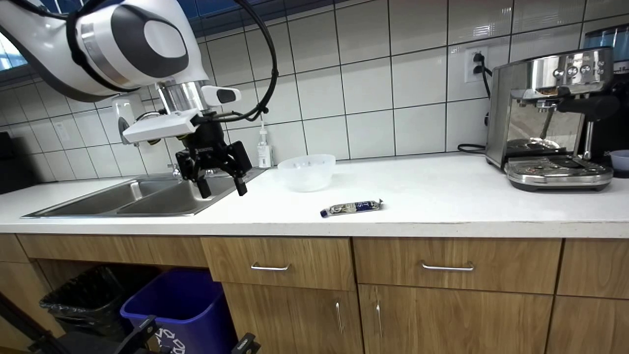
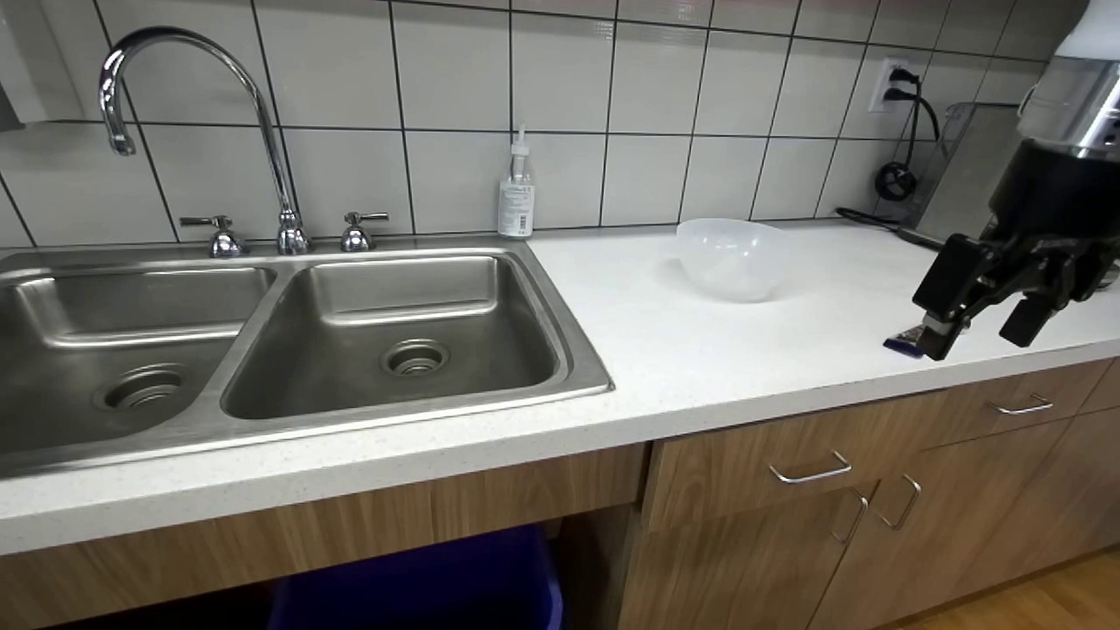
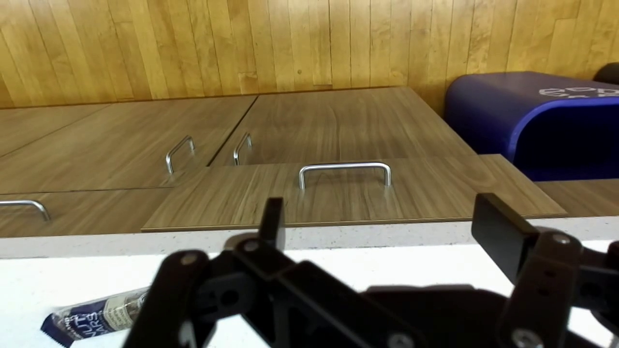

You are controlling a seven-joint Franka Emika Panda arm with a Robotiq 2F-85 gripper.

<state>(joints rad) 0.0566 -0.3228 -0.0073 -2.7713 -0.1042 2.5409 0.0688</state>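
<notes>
Your white tabletop point(image 1: 417, 196) runs along a tiled wall point(image 1: 368, 78); nearest you, below it, are wood-grained cabinet fronts point(image 1: 442, 314), with a blue bin point(image 1: 201, 334) and a black-lined bin point(image 1: 88, 314) beside them. Close to the tabletop's front edge you see a wrapped bar point(image 1: 351, 208) lying flat, its dark blue end lettered "NUT" in your wrist view. Your hand point(image 1: 222, 188) hangs above the tabletop, its two fingers point(image 3: 498, 234) spread wide with a gap between them; it is apart from the bar, though one fingertip covers part of it in an exterior view. Farther back, behind the bar, you find a translucent bowl point(image 1: 307, 178) standing upright. Set into the surface is a two-basin steel sink point(image 2: 582, 367), a chrome faucet point(image 2: 262, 114) at its rear, and at its back corner, on the bowl's side, you have an upright pump bottle point(image 2: 516, 199) just in front of the wall. Your espresso machine point(image 1: 548, 118) stands near the wall too, well apart from the hand; on the wall behind is an outlet point(image 1: 471, 64).
</notes>
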